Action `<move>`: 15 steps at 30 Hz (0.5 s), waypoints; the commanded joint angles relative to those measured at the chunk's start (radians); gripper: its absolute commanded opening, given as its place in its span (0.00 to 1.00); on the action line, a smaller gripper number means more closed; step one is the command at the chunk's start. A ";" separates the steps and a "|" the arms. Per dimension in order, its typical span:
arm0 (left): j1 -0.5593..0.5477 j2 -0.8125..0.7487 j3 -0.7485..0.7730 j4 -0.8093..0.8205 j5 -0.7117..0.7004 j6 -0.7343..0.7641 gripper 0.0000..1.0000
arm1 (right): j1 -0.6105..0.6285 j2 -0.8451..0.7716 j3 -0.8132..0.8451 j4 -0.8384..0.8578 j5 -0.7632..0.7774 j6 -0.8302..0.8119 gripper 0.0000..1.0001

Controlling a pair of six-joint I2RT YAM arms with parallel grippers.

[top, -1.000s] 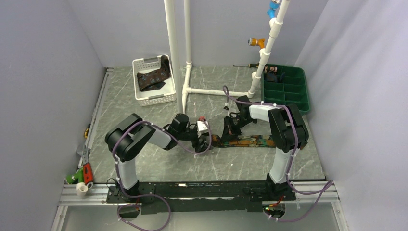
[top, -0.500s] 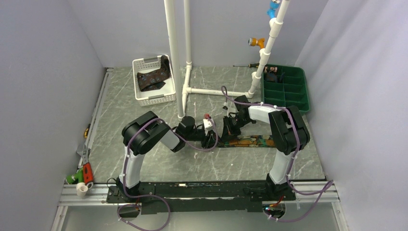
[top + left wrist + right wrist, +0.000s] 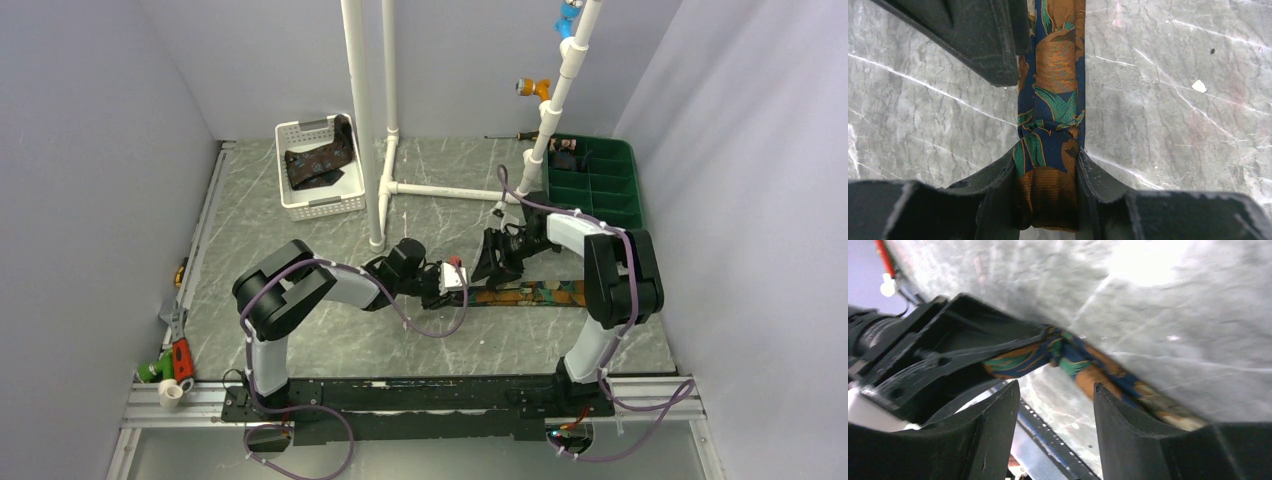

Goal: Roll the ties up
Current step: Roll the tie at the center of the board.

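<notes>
A mottled orange and teal tie [image 3: 530, 293] lies flat across the table, and its left end is wound into a small roll [image 3: 1046, 192]. My left gripper [image 3: 1046, 187] is shut on that roll, one finger pressed against each side. In the top view the left gripper [image 3: 458, 285] sits at the tie's left end. My right gripper [image 3: 1055, 412] stands open with nothing between its fingers, just above the strip [image 3: 1093, 372] and next to the left gripper's body [image 3: 948, 360]. Seen from above, the right gripper [image 3: 492, 266] hovers beside the roll. A second tie [image 3: 318, 160] lies in the white basket.
The white basket [image 3: 300, 130] stands at the back left. A white pipe frame [image 3: 440, 190] rises behind the arms. At the back right is a green compartment tray [image 3: 600, 200]. Hand tools [image 3: 175, 355] lie at the table's left edge.
My left gripper has moved right to the tie's rolled end and closed on it. My right gripper has opened, let go of the roll and drawn back a little to the right.
</notes>
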 commanded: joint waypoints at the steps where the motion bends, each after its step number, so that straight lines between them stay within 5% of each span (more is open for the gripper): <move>1: -0.005 0.029 -0.003 -0.311 -0.100 0.116 0.26 | 0.043 -0.095 -0.053 0.044 -0.161 0.077 0.59; 10: -0.008 0.049 0.026 -0.367 -0.077 0.146 0.28 | 0.141 -0.033 -0.062 0.167 -0.103 0.118 0.54; 13: -0.009 0.055 0.036 -0.382 -0.077 0.150 0.28 | 0.142 -0.005 -0.060 0.192 -0.070 0.126 0.42; 15: -0.009 0.058 0.042 -0.388 -0.073 0.155 0.28 | 0.139 0.011 -0.059 0.189 -0.047 0.116 0.25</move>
